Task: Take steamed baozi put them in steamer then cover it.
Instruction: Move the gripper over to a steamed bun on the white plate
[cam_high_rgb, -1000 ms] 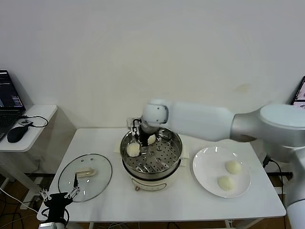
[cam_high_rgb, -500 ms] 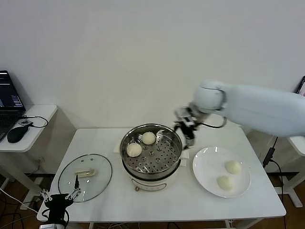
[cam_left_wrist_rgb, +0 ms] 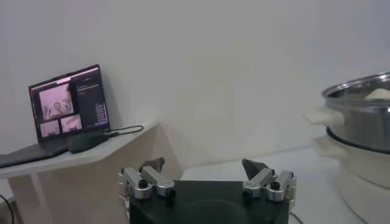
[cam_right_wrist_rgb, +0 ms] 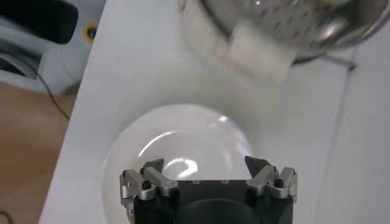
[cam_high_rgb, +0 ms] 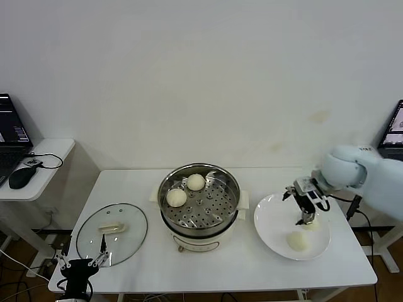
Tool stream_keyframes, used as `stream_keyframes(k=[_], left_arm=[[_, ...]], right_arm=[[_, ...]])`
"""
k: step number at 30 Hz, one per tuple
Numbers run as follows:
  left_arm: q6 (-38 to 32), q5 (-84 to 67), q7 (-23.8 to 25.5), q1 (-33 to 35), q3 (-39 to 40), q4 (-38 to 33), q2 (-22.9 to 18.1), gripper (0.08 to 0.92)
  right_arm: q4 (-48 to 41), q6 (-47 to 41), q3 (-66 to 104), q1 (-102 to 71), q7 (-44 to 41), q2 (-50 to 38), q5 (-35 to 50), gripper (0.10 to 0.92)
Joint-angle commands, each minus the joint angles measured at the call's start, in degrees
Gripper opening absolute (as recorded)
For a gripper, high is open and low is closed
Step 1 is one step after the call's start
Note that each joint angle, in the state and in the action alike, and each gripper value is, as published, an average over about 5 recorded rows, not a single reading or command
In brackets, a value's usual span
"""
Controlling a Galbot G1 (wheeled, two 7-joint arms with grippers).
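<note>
The white table [cam_high_rgb: 208, 270] carries everything. At its centre stands the steamer [cam_high_rgb: 199, 217], lidless, with two steamed baozi on the perforated tray: one [cam_high_rgb: 196, 182] at about twelve o'clock and one [cam_high_rgb: 176, 197] at about nine. At three o'clock from the steamer lies the white plate [cam_high_rgb: 277, 226], holding the other two baozi: one [cam_high_rgb: 297, 240] clear at the plate's six o'clock, the other [cam_high_rgb: 312, 224] at three o'clock, mostly hidden behind the right gripper [cam_high_rgb: 306, 219]. That gripper hangs over the plate with its jaws spread wide and nothing between them. At nine o'clock from the steamer the cover [cam_high_rgb: 112, 234] lies flat on the table. The left gripper [cam_high_rgb: 80, 260] waits past the table's near edge at the cover's seven to eight o'clock, jaws also apart and empty.

Risks, as I judge them: closing off-centre could roll the soft bun across the slick plate or squash it, and the pot's high rim could knock it loose
</note>
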Motion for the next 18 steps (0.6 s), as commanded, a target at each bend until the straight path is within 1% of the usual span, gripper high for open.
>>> stream_keyframes(k=[1, 10, 18], left_arm=[[-0.01, 0.1, 0.03, 0.24, -0.09, 0.17, -0.05, 0.823], [0.02, 0.42, 0.09, 0.37, -0.25, 0.35, -0.67, 0.823], [0.05, 0.37, 0.15, 0.31, -0.39, 0.31, -0.97, 0.823]], right_arm=[[-1.83, 1.49, 15.97, -22.55, 0.7, -4.35, -8.58, 0.823], [-5.55, 1.55, 21.0, -29.29, 2.14, -1.43, -11.91, 0.823], [-8.73, 1.11, 21.26, -29.67, 2.99, 1.55, -12.46, 0.823]])
